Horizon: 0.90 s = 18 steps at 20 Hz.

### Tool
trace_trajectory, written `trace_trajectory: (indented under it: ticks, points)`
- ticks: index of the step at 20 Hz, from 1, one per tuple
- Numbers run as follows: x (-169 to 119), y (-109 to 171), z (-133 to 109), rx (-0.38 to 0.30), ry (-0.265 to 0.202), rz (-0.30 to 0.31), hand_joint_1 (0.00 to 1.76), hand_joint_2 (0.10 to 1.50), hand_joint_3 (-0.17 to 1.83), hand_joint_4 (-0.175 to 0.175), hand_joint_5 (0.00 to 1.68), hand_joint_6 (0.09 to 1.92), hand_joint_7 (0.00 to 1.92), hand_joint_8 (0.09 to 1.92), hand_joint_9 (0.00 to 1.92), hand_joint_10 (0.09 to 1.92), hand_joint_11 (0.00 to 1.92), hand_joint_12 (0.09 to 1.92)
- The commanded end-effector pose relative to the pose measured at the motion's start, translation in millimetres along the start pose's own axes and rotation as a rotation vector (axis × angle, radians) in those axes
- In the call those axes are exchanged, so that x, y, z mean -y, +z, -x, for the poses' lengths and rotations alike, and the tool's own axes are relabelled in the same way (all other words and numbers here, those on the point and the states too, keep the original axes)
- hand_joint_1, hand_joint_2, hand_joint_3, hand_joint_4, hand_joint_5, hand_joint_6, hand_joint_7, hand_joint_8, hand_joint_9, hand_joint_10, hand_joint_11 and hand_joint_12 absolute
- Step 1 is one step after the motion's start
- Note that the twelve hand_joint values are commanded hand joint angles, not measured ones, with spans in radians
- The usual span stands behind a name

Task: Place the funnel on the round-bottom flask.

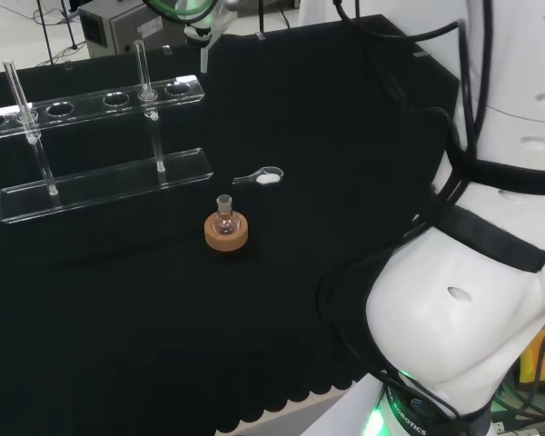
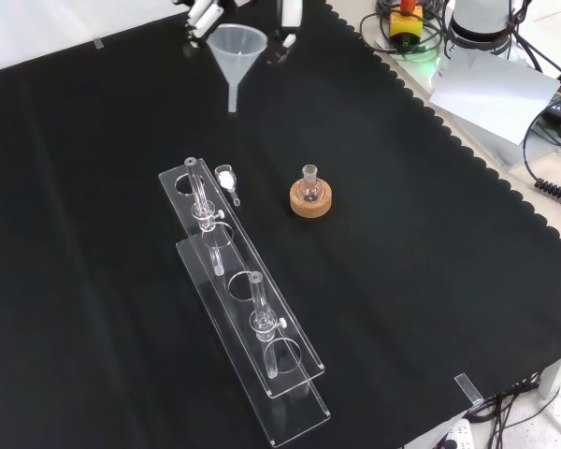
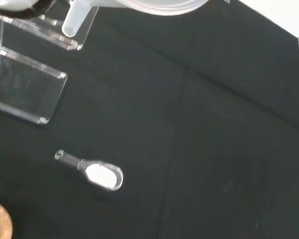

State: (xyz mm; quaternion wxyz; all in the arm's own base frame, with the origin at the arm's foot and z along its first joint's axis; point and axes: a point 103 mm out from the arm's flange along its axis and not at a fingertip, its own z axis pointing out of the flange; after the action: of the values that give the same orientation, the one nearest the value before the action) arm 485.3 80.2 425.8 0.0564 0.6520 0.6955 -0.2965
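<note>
Hand (image 2: 204,13) pinches clear plastic funnel (image 2: 237,49) at front view's top edge, well apart from small round-bottom glass flask (image 2: 309,183) on cork ring (image 2: 310,200), open black cloth between.

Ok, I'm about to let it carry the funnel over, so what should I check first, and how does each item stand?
1. Funnel held by the robot hand: ok.
2. Funnel stem points down: ok.
3. Round-bottom flask upright in its cork ring: ok.
4. Flask neck open: ok.
5. Funnel above the flask: not ok, still off to one side.
6. Spoon and tube rack clear of the flask: ok.
</note>
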Motion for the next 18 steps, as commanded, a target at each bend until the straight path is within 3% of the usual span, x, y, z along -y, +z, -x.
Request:
trace_trajectory:
  ticks: [1, 8, 18]
  points:
    - [49.7, 16.4, -10.1, 0.003, 0.032, -0.019, 0.81, 0.66, 0.72, -0.014, 0.66, 0.85, 0.86, 0.68, 1.16, 0.37, 0.66, 1.25]
    - [71.3, 49.0, -32.8, 0.019, 0.019, -0.063, 0.81, 0.65, 0.72, -0.013, 0.66, 0.85, 0.86, 0.68, 1.16, 0.37, 0.66, 1.25]
    - [72.3, 88.5, -50.8, 0.032, -0.003, -0.135, 0.81, 0.65, 0.72, -0.013, 0.67, 0.85, 0.86, 0.68, 1.16, 0.37, 0.66, 1.25]
